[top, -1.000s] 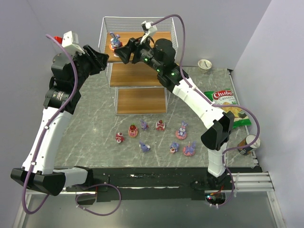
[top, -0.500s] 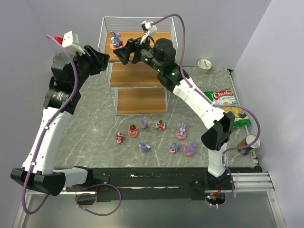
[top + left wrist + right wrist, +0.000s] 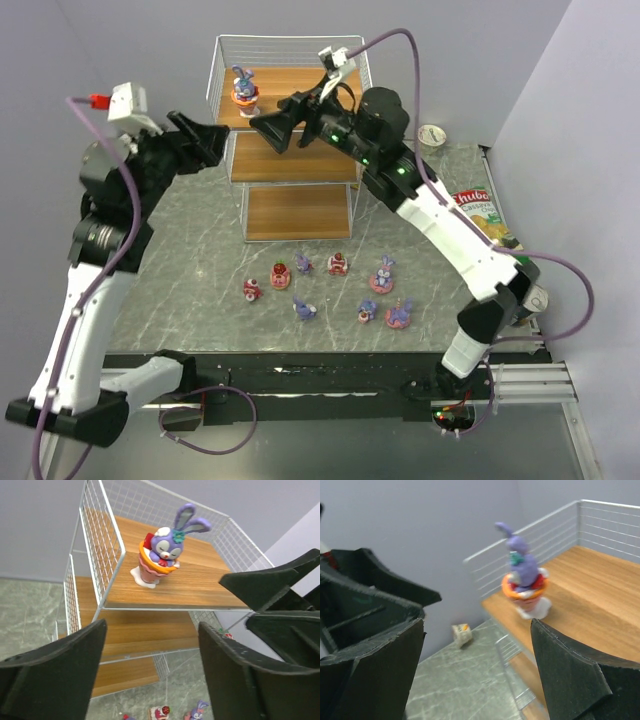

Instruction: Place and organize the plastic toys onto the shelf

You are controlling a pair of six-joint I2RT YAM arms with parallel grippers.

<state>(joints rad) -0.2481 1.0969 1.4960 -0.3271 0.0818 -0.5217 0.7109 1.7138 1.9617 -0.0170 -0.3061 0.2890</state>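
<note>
While the purple-blue, long-eared plastic bunny figurine on its orange-pink cup base stands upright at the 10 o'clock corner of the top wooden board, eight more small plastic toys sit in a loose cluster on the grey marbled table. They are toward 6 o'clock from the three-tier white wire shelf. So one toy looks shelved and eight are not yet.

Both pincers are high beside that top tier. The left gripper hovers off the shelf's 9 o'clock side, jaws spread wide with nothing between them. The right gripper hangs over the front edge of the top board, also wide and empty. The two are close together, and each shows in the other's wrist view.

Your step now is probably the trip down for the next toy. Draw each arm away from the wire rim before you lower it, so you nudge neither the rack nor the bunny figurine. Move the arms apart first. Send the left arm to the toys nearer 8 o'clock and the right to those nearer 4 o'clock. Close low on a base rather than on ears. Set each toy upright just beside the last, in a row, leaving room for the jaws to open.
</note>
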